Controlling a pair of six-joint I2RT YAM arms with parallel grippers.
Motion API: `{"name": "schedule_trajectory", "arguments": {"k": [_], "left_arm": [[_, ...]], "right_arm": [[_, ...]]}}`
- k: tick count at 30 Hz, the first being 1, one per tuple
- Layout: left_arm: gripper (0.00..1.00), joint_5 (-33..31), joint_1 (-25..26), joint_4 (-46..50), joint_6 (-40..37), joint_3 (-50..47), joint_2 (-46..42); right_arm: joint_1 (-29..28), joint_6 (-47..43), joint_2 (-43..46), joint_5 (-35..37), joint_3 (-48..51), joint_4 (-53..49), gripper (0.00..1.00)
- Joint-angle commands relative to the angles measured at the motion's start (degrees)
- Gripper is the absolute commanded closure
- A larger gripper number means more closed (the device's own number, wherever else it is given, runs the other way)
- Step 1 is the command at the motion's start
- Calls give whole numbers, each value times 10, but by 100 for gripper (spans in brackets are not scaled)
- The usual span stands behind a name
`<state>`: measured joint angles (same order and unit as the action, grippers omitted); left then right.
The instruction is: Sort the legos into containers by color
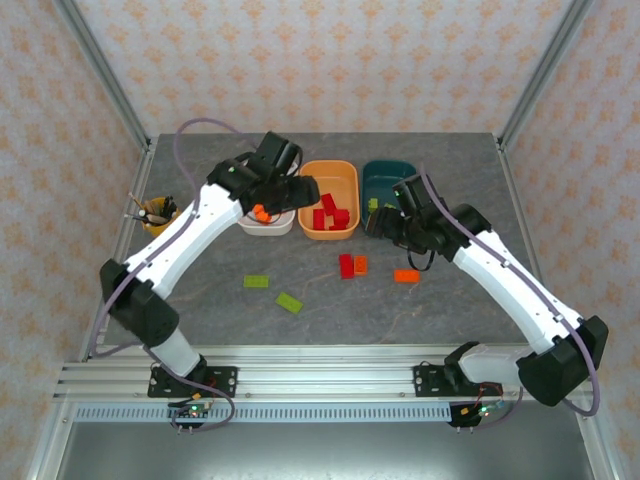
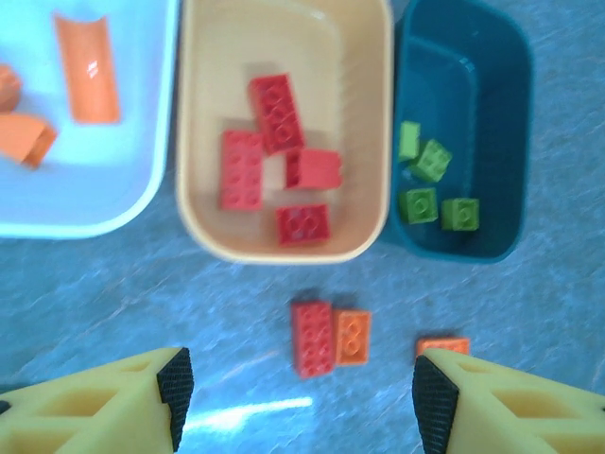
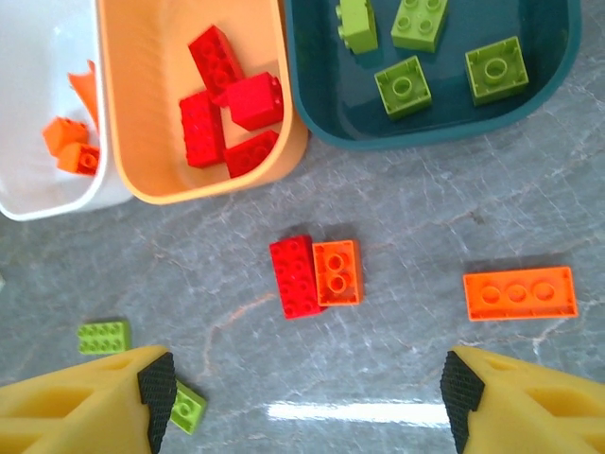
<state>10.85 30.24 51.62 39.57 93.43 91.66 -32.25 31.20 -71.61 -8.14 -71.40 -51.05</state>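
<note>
My left pincer wide, empty | my right pincer wide, empty | white tub, orange tub, teal tub side by side, rims close | loose on table: red brick touching orange brick; long orange brick apart, right; 2 green bricks left | bare table around each group

The white tub held orange legos, the orange tub four red legos, the teal tub four green legos; loose nearby lay a red brick touching an orange brick, a long orange brick, two green bricks
</note>
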Motion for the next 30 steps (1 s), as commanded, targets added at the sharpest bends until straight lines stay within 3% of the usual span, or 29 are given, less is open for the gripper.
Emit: {"name": "schedule_trajectory", "arguments": {"k": [1, 11, 20, 24, 30], "left_arm": [[33, -34, -5, 1, 14, -68, -67], [29, 5, -5, -36, 50, -335, -301], [29, -15, -5, 17, 84, -420, -379], [29, -52, -5, 52, 113, -436, -408], [28, -145, -5, 149, 181, -442, -503]], "right_arm": [[-24, -6, -21, 47, -16, -50, 25], [-42, 52, -26, 59, 75, -16, 28], [-53, 39, 11, 21, 134, 27, 33], [-138, -16, -23, -4, 109, 66, 32], [-278, -138, -190, -28, -3, 81, 21]]}}
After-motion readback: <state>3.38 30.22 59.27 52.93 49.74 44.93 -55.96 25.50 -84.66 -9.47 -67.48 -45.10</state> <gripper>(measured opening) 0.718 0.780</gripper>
